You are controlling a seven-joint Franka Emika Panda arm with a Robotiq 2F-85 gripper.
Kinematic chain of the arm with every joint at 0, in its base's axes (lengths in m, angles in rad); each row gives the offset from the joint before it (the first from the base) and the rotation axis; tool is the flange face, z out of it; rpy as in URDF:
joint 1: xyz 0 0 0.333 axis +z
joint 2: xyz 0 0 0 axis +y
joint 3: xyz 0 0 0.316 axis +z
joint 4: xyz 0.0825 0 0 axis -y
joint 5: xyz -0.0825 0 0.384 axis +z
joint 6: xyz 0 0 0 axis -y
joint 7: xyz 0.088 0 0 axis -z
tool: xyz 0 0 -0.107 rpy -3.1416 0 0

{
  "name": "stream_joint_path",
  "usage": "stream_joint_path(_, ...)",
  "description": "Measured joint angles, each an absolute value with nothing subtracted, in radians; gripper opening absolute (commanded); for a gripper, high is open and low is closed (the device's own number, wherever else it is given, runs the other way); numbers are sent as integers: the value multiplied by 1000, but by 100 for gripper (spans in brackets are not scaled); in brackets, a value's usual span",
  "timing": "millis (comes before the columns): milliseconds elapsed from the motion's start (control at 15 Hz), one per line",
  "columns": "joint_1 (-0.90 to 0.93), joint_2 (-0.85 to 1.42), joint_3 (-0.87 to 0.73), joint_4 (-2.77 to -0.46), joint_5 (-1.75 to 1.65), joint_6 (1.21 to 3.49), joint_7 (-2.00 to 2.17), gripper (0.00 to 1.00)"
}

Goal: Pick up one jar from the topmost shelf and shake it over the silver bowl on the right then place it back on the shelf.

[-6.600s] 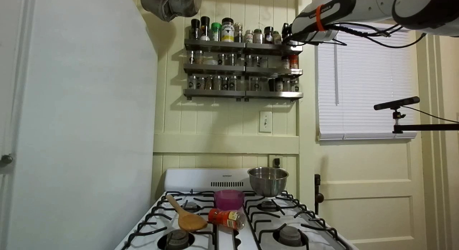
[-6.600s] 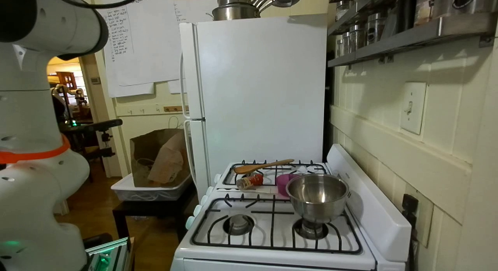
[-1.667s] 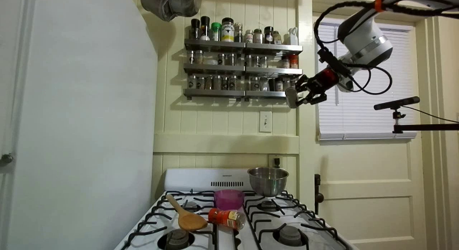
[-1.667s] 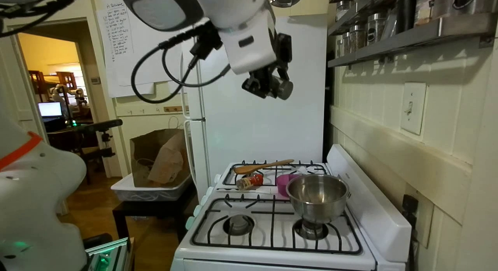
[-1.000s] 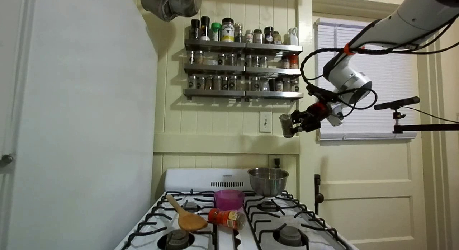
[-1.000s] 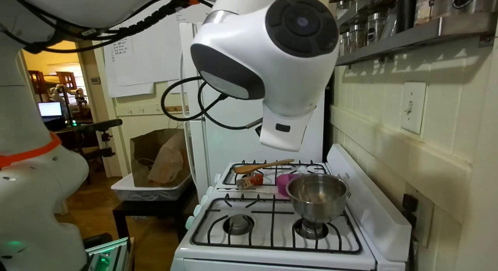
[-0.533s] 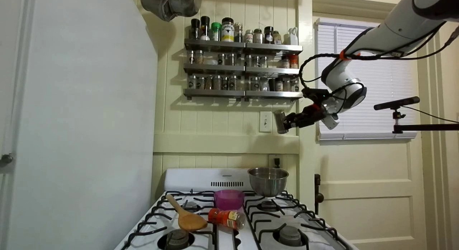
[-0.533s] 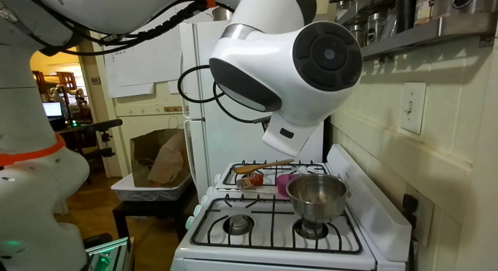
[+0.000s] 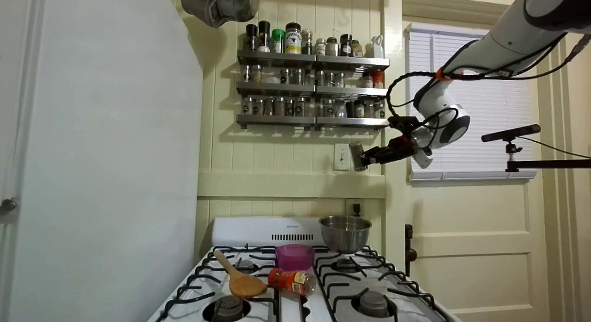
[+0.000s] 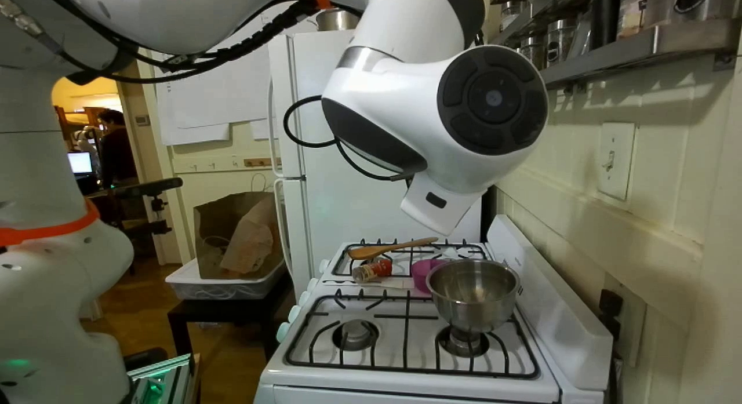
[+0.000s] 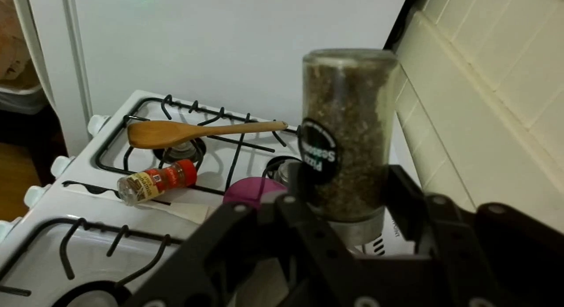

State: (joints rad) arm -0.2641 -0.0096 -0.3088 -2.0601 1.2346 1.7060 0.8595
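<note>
Glass jar (image 11: pixel 352 135): we observe green-brown flakes (image 11: pixel 357 95), an upside-down black label (image 11: pixel 318 151), the silver lid (image 11: pixel 359 230) lowermost, and the gripper (image 11: pixel 348 183) with fingers (image 11: pixel 403 203) clamped on the jar.

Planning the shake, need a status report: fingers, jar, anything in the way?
Fingers shut on pizza seasoning jar. Jar upside down, higher than silver bowl; exact alignment unclear. In the way: robot arm, hiding jar in an exterior view.
</note>
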Motion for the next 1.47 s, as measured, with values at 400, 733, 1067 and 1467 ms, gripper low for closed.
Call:
stream_joint_path(400, -263, 4, -288, -2051, 1236, 1761, 933, 23)
stream_joint_path(733, -257, -18, -267, -2028, 1339, 1750, 915, 23)
stream_joint_path(1067, -257, -4, -266, -2032, 1265, 1774, 1036, 23)
stream_joint_path(1467, -262, -38, -271, -2016, 1349, 1708, 1040, 23)
